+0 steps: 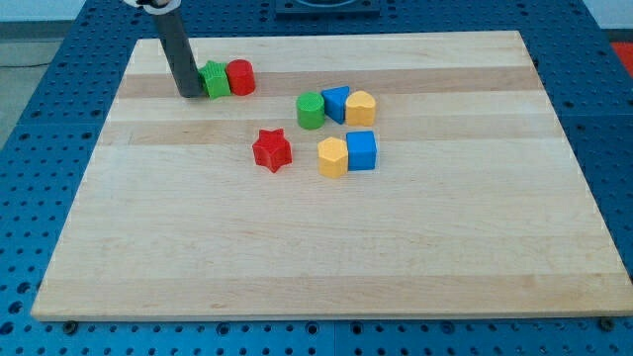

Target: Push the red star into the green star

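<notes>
The red star (271, 150) lies near the middle of the wooden board (326, 257). The green star (215, 79) sits at the view's upper left, touching a red cylinder (240, 76) on its right. My tip (189, 93) is on the board right at the green star's left side, touching or nearly touching it. The red star is below and to the right of the green star, well apart from it and from my tip.
A green cylinder (311, 110), a blue triangle block (335, 103) and a yellow block (360, 106) stand in a row right of centre. Below them are a yellow hexagon block (332, 156) and a blue cube (362, 150), side by side.
</notes>
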`<state>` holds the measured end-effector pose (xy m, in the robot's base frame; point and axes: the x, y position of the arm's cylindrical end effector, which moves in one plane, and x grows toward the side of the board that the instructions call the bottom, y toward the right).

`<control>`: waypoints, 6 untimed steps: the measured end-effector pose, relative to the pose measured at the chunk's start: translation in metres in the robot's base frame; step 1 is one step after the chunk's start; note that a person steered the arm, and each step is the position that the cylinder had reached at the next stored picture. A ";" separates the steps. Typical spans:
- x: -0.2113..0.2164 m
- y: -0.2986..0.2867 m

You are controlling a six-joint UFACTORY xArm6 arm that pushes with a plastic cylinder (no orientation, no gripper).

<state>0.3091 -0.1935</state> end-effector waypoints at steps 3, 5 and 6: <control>0.201 0.042; 0.217 0.161; 0.186 0.178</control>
<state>0.4950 -0.0150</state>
